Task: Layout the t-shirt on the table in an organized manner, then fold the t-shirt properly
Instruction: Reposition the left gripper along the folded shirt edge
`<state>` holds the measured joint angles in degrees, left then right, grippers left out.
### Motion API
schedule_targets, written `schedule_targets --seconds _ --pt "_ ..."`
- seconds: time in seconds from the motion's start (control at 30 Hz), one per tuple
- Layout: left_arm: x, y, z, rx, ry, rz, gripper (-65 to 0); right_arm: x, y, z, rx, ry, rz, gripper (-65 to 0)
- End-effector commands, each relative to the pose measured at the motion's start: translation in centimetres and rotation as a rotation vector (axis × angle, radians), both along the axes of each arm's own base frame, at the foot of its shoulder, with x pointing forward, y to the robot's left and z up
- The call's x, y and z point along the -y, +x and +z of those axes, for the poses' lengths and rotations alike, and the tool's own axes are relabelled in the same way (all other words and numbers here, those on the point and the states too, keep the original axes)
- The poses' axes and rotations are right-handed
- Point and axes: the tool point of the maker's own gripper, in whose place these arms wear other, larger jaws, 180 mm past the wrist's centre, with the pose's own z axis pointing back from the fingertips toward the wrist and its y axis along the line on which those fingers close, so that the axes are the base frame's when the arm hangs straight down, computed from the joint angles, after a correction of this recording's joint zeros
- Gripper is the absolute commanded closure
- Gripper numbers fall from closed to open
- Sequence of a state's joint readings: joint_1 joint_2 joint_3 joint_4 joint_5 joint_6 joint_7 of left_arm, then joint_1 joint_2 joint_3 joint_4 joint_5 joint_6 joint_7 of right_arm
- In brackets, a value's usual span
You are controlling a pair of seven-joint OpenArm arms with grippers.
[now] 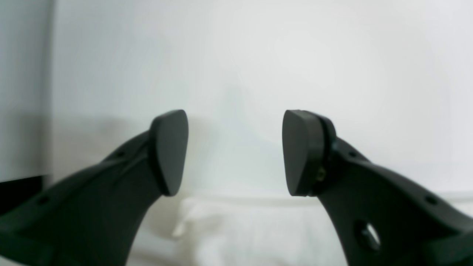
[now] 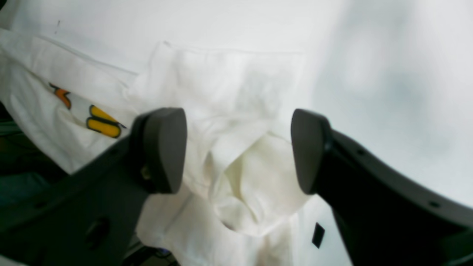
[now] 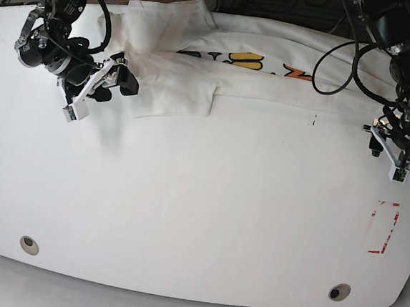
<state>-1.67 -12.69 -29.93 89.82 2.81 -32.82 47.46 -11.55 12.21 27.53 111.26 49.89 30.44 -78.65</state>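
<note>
T-shirt [image 3: 197, 74] lies bunched along the far edge of the counter [image 3: 199, 218], long axis running left-right, printed letters partly showing, one sleeve flap jutting toward the near side at left-centre. Right pincer [image 3: 118, 80] is spread and empty, right beside that flap; in the right wrist view crumpled cloth sits just past its pads [image 2: 164, 149]. Left pincer [image 3: 400, 153] is also spread and empty, over bare counter at scene right, close to the shirt's right end. The right arm is nearer; the shirt lies to the far side of both pincers.
</note>
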Motion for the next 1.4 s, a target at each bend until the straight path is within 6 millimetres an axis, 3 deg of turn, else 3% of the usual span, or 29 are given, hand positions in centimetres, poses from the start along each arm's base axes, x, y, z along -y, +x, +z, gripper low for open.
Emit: schedule_targets --seconds 0.0,0.2,0.37,0.53,1.1,1.37 --pt "-0.7 0.7 0.2 0.013 -0.003 0.011 -37.4 0.0 0.6 1.1 0.045 0.008 0.005 -42.5" --pt "-0.8 0.3 -1.9 -0.019 -0.033 0.018 -37.4 0.0 0.6 1.1 0.045 0.010 0.005 -42.5" --pt "-1.4 -0.2 -2.4 -0.051 0.001 0.020 -37.4 0.1 0.6 1.1 0.045 0.006 0.004 -42.5" --pt "-1.5 -2.0 -3.5 -0.091 0.007 0.021 -37.4 0.1 0.6 1.1 0.044 0.008 0.004 -42.5" --pt "-0.9 -5.7 -0.5 -0.067 0.137 -0.042 -37.4 0.1 0.5 1.0 0.043 0.007 0.006 -42.5" --pt "-0.7 -7.1 -0.4 -0.083 0.157 -0.054 -37.4 0.1 0.5 1.0 0.043 0.007 0.006 -42.5"
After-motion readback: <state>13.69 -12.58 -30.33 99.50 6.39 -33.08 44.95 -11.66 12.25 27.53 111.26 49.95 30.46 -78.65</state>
